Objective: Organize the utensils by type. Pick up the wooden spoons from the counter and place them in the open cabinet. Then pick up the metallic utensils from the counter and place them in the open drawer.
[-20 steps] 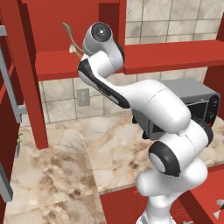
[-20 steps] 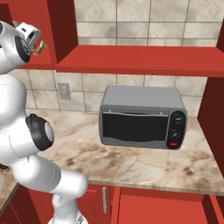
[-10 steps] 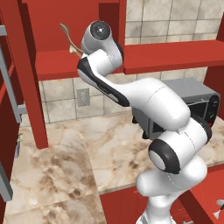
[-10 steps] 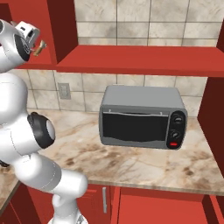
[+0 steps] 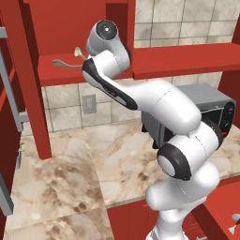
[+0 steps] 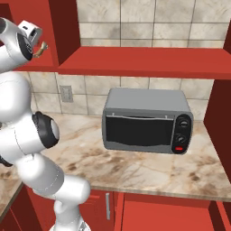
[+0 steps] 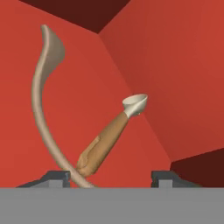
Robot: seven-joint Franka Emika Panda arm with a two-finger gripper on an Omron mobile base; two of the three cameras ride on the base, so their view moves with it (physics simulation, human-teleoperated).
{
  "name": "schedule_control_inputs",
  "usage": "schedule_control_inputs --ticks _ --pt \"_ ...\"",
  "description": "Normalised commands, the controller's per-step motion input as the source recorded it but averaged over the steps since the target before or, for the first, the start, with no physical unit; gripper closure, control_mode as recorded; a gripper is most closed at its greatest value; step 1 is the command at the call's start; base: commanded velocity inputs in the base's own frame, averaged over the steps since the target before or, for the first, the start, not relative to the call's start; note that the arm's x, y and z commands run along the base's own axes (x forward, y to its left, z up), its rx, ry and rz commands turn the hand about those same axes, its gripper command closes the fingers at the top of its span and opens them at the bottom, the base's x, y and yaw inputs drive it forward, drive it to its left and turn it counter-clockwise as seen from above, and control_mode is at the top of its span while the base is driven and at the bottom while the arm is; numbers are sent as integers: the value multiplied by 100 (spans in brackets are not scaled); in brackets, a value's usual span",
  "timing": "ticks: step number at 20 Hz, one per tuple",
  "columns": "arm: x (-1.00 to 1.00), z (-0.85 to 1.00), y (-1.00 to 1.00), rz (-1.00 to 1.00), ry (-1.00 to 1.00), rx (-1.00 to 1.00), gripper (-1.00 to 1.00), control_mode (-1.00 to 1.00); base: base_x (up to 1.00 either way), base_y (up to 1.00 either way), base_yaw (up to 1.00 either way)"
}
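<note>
From the hand view I see both wooden spoons against the plain red inside of the cabinet (image 7: 144, 52): the pale spoon (image 7: 41, 100) curves in a long arc with its bowl toward the top of the view, and the brown-handled spoon (image 7: 105, 142) lies slanted beside it, its small pale bowl pointing up and right. Their handle ends cross near the bottom of the view, between my two fingertips (image 7: 54, 177). The gripper (image 7: 107, 179) stands wide, the tips well apart on either side of the handles, and I see no pad pressing either spoon. From the left base view the arm reaches up and left to the cabinet shelf (image 5: 51, 75), where the pale spoon (image 5: 65, 63) lies, with the other spoon (image 5: 78, 52) just beside the wrist. In the right base view a bit of the brown handle (image 6: 40, 49) shows next to the hand. Below, a grey toaster oven (image 6: 146, 119) sits on the counter (image 5: 61, 183) against the tiled wall.
</note>
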Motion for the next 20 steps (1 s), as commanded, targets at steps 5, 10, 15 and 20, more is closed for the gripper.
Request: schedule_control_inputs --ticks 5,10,15,20 --pt "14 0 14 0 -4 0 -100 -100 0 0 0" --pt "-24 0 20 0 -13 0 -100 -100 0 0 0" --pt "-80 0 4 0 -23 0 -100 -100 0 0 0" --pt "-94 0 -14 0 -14 2 -100 -100 0 0 0"
